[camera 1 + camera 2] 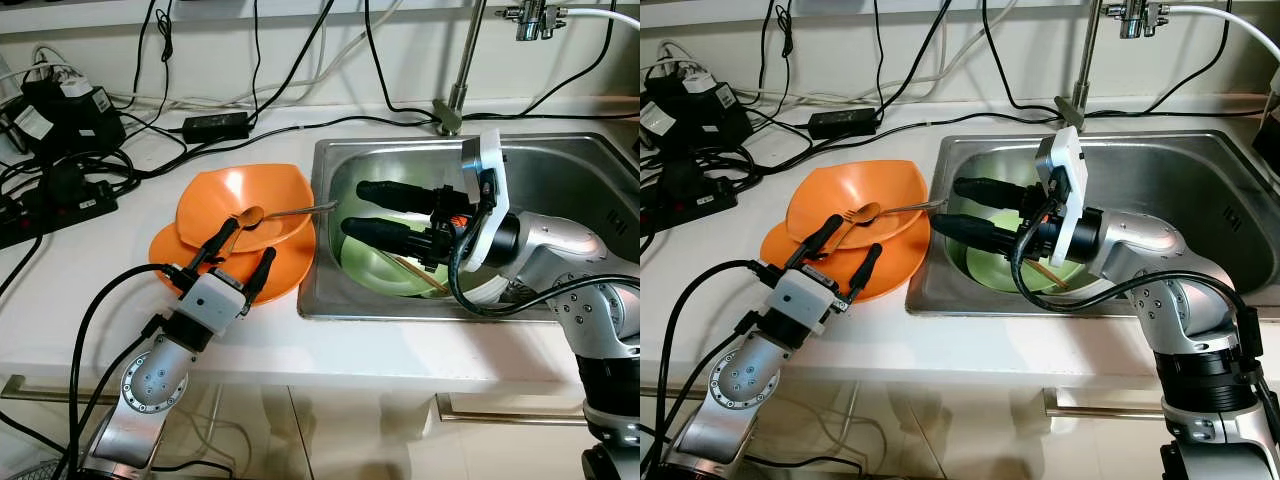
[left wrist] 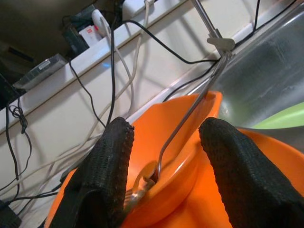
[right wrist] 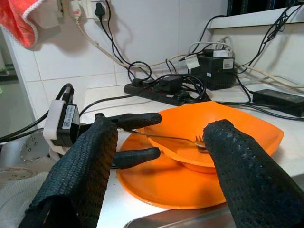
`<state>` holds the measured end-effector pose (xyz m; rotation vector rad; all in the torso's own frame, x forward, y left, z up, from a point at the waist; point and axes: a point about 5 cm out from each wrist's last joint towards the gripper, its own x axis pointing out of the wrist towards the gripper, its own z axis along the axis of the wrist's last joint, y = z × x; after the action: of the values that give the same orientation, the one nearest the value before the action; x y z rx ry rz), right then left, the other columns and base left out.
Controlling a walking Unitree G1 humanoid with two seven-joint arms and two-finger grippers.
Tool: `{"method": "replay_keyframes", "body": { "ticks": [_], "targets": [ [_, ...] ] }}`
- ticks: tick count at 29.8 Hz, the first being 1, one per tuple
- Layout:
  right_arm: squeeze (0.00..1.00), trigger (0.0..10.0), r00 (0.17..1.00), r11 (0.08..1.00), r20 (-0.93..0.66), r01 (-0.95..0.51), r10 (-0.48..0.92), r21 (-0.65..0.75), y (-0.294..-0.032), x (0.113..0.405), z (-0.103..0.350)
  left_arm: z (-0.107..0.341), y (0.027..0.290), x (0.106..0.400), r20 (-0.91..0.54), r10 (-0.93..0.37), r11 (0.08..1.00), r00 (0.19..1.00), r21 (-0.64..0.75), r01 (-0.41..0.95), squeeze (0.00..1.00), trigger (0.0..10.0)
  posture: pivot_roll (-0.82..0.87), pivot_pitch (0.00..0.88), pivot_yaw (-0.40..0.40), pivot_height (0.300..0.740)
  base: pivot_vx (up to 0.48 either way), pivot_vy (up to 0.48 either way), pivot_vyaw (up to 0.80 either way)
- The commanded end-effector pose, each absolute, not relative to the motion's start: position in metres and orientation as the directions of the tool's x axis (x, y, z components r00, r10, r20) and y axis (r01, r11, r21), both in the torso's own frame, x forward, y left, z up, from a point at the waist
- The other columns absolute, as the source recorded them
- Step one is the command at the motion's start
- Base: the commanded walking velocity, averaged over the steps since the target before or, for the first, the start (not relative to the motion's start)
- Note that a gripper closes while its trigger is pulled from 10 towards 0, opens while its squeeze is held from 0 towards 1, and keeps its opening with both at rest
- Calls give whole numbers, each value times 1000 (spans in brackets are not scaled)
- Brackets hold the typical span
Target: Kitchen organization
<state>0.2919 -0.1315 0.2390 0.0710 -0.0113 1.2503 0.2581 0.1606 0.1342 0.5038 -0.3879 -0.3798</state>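
An orange bowl (image 1: pixel 245 200) sits on an orange plate (image 1: pixel 285 270) on the white counter, just left of the sink (image 1: pixel 560 160). A metal fork (image 1: pixel 290 211) lies in the bowl, its handle reaching over the sink's rim. My left gripper (image 1: pixel 249 238) stands open at the plate's near edge, its fingers over plate and bowl, holding nothing. My right gripper (image 1: pixel 354 207) hangs open above the sink, pointing at the fork's handle end, with nothing between its fingers. Under it lies a green bowl (image 1: pixel 375 270) with chopsticks (image 1: pixel 420 275).
Power strips (image 1: pixel 55 205), adapters (image 1: pixel 215 125) and several black cables crowd the back left of the counter. The tap's stem (image 1: pixel 460 70) rises behind the sink. A white plate's rim (image 1: pixel 495 290) shows under the green bowl. The counter's front edge runs just below the left arm.
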Motion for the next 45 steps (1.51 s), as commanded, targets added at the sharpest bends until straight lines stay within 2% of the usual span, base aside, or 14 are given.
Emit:
{"method": "replay_keyframes", "body": {
  "ticks": [1,19,29,39,44,45],
  "targets": [
    [0,10000,287,285,46,-957,957,48,-129,288,239,133,164,260,263,-429,815,864,526,245,0,0,-87,0,93,740,0,0,0],
    [0,10000,274,272,38,-961,961,58,-130,286,238,136,166,260,284,-426,817,859,529,230,0,0,-90,0,90,740,0,0,0],
    [0,10000,256,260,-52,-963,965,76,-134,281,225,153,170,258,329,-424,813,844,550,193,0,0,-90,0,90,740,0,0,0],
    [0,10000,254,261,-88,-962,963,79,-136,281,219,188,168,256,416,-444,800,793,583,142,0,0,-84,0,90,740,0,0,0],
    [0,10000,258,264,-84,-961,963,79,-135,282,219,223,156,260,500,-473,801,726,586,118,0,0,-82,0,91,740,0,0,0],
    [0,10000,278,282,-62,-956,959,82,-134,285,220,248,148,269,560,-462,834,688,537,124,0,0,-82,0,93,740,0,0,0]
  ]
}}
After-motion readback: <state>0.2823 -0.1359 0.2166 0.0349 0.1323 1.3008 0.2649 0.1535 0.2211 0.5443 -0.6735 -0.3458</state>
